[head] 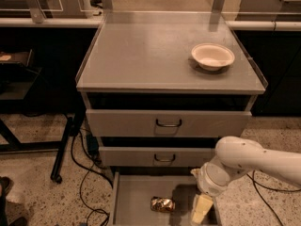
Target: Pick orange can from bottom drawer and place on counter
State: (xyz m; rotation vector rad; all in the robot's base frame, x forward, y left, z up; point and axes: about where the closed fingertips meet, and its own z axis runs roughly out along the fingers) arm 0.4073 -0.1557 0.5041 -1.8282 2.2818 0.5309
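Note:
The orange can [162, 204] lies on its side on the grey floor of the open bottom drawer [131, 201], near the middle. It is small, shiny and wrinkled. My gripper [201, 210] hangs from the white arm [244, 161] that enters from the right, and reaches down into the drawer's right part, a short way right of the can and apart from it. The counter [150, 51] is the flat grey top of the cabinet above.
A white bowl [212, 56] sits on the counter's right side. Two shut grey drawers with handles [168, 123] are above the open drawer. Black cables [84, 173] and a black stand leg [63, 149] lie on the speckled floor left of the cabinet.

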